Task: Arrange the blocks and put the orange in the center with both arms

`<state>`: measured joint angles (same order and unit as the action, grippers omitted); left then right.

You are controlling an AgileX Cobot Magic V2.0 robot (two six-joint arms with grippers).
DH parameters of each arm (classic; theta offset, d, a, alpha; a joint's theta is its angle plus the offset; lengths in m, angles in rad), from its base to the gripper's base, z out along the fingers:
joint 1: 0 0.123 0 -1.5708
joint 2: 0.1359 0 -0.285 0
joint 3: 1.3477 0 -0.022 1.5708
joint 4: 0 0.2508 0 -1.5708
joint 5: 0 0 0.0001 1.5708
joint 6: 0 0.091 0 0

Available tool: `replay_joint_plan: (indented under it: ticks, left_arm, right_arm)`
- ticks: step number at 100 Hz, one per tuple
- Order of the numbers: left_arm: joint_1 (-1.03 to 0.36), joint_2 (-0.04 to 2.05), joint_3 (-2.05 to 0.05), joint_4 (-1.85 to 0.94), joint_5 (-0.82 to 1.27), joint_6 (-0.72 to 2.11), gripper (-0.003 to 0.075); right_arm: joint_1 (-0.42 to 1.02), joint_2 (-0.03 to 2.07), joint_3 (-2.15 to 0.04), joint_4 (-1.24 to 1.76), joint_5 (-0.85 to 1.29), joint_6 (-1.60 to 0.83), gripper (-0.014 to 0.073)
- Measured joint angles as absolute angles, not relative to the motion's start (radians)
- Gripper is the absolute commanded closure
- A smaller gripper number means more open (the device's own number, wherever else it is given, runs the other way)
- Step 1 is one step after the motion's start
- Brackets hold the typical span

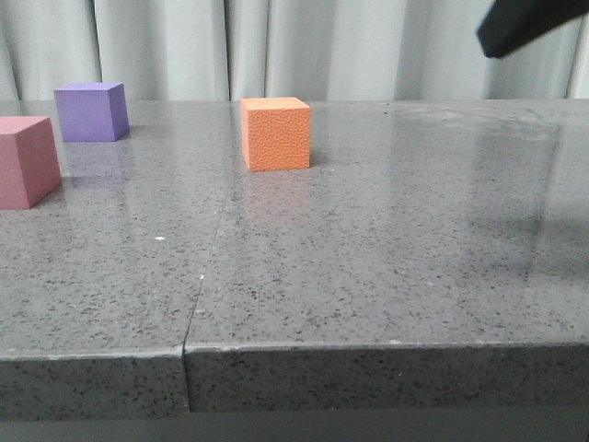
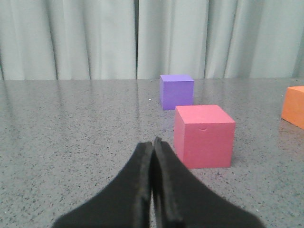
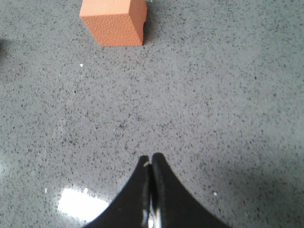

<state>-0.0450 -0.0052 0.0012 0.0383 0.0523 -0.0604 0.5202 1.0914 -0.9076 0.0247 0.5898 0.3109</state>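
Note:
The orange cube (image 1: 276, 134) stands on the grey table near the middle, towards the back. The purple cube (image 1: 90, 111) stands at the back left, and the pink cube (image 1: 26, 161) stands in front of it at the left edge. My left gripper (image 2: 153, 142) is shut and empty, low over the table, just short of the pink cube (image 2: 204, 136); the purple cube (image 2: 176, 91) is beyond it and the orange cube (image 2: 294, 107) off to the side. My right gripper (image 3: 151, 158) is shut and empty, above the table, well back from the orange cube (image 3: 114, 21).
The grey speckled table (image 1: 368, 249) has a seam (image 1: 201, 276) running from front to back and a front edge close to the camera. A pale curtain (image 1: 276, 46) hangs behind it. A black part of the right arm (image 1: 529, 23) shows at the top right.

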Motion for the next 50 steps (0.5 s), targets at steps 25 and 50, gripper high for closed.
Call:
replay_joint_plan:
  ticks: [25, 50]
  left_arm:
    - [-0.045, -0.005, 0.001, 0.038, 0.035, -0.060, 0.0741]
    - [-0.045, -0.005, 0.001, 0.030, 0.014, -0.060, 0.0741]
  right_arm:
    - [0.520, 0.879, -0.669, 0.009, 0.486, 0.288, 0.0663]
    - [0.520, 0.637, -0.507, 0.000, 0.443, 0.287, 0.0663]
